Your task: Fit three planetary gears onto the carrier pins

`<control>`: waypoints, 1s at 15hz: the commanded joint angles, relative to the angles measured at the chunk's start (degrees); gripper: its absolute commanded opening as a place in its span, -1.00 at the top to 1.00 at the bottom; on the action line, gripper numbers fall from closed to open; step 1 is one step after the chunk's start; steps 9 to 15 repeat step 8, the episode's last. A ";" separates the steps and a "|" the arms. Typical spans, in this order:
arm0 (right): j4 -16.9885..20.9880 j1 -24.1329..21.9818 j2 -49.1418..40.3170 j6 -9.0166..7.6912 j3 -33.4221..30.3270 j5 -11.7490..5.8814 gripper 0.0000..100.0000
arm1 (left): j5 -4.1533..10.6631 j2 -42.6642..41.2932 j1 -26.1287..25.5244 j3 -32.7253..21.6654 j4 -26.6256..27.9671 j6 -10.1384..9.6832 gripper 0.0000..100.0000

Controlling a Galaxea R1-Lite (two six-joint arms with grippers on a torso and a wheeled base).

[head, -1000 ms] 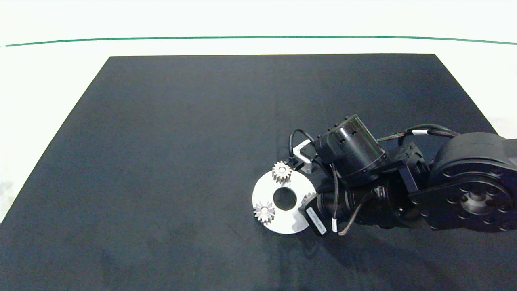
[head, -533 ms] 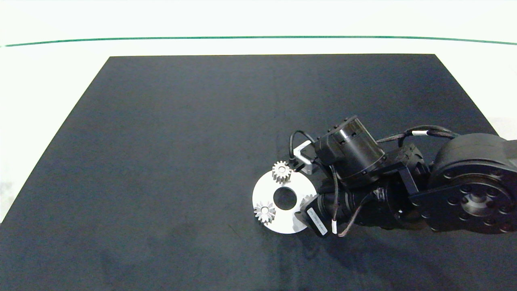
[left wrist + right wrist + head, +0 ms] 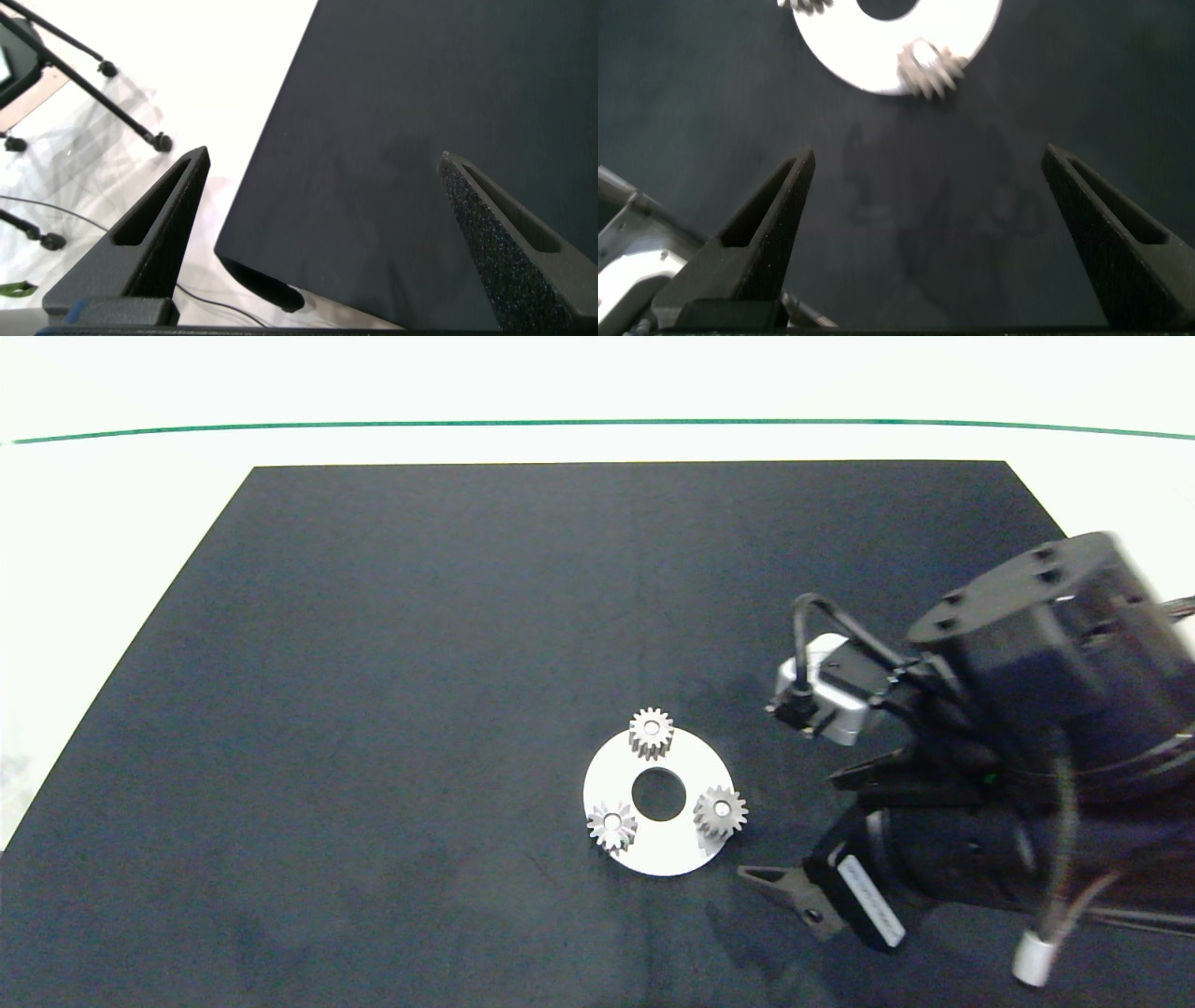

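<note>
The right gripper (image 3: 810, 835) is hanging just beside the white disc (image 3: 667, 854), its fingers (image 3: 766, 238) spread wide and gripping nothing, which suggests it is done placing. All three planetary gears (image 3: 720, 811) are sitting on the disc around its centre hole, one over each carrier pin, so the pins themselves are hidden and the task looks complete. The disc is lying on the dark surface (image 3: 420, 663). A white label on the arm is unreadable. The left gripper (image 3: 322, 210) is hovering wide apart and empty over the surface's edge.

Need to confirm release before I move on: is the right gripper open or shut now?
Open. The right gripper has its fingers spread wide with nothing between them, beside the white disc, where three gears sit.
</note>
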 commanded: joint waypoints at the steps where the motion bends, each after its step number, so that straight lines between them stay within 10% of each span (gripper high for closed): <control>1: 4.11 -6.85 -24.94 -0.12 6.71 -6.82 -1.00 | -1.55 0.47 0.35 0.09 0.17 0.09 -1.00; 8: 9.03 -39.19 -50.87 -0.92 7.41 -6.82 -1.00 | -3.57 1.44 1.23 0.09 -0.01 1.50 -1.00; 15: 9.03 -39.19 -50.87 -0.92 7.41 -6.82 -1.00 | -3.57 1.44 1.23 0.09 -0.01 1.50 -1.00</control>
